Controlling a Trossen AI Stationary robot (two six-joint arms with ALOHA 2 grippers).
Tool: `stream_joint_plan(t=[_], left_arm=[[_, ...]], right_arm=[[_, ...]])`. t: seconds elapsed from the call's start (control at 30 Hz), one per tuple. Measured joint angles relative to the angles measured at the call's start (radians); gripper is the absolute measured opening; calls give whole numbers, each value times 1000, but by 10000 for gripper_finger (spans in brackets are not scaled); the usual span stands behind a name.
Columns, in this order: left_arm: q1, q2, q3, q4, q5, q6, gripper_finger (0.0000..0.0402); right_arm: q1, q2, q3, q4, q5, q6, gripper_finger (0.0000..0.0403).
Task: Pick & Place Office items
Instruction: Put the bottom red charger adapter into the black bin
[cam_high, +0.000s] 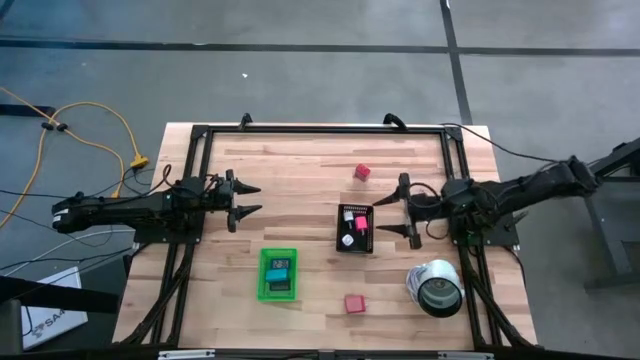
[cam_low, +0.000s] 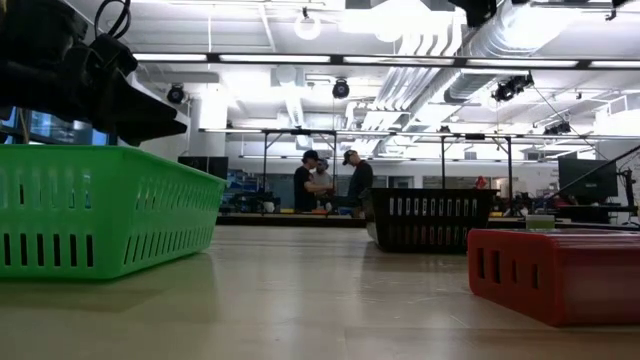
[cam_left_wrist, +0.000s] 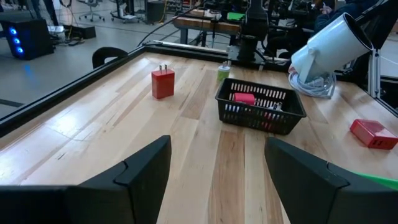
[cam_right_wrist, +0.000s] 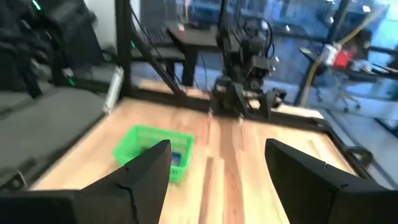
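Bright, even light falls from ceiling strip lights (cam_low: 300, 62) seen in the low view, leaving a soft sheen on the wooden table (cam_left_wrist: 93, 118). The right wrist view is smeared with blur; the green tray (cam_low: 100, 205) looks fairly small and slightly soft.

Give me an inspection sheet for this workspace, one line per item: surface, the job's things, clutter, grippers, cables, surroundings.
Surface: wooden table inside a black frame.
Job's things: red block loose near the far edge; a second red block loose near the front; pink and white pieces in the black tray; dark pieces in the green tray.
Clutter: silver can lying on its side at front right.
Grippers: left gripper open, empty, over the left side; right gripper open, empty, beside the black tray.
Cables: yellow cable on the floor to the left.
Surroundings: two people stand far behind the table in the low view.
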Motion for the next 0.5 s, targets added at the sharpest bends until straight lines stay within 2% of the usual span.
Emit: stream_joint_plan(t=[0.17, 0.27, 0.5], left_arm=[[0, 0, 0, 0, 0, 0, 252], [0, 0, 0, 0, 0, 0, 252], [0, 0, 0, 0, 0, 0, 252]], right_arm=[[77, 87, 130, -193, 164, -8, 248], [124, 142, 180, -251, 241, -8, 248], [214, 306, 293, -338, 307, 16, 248]])
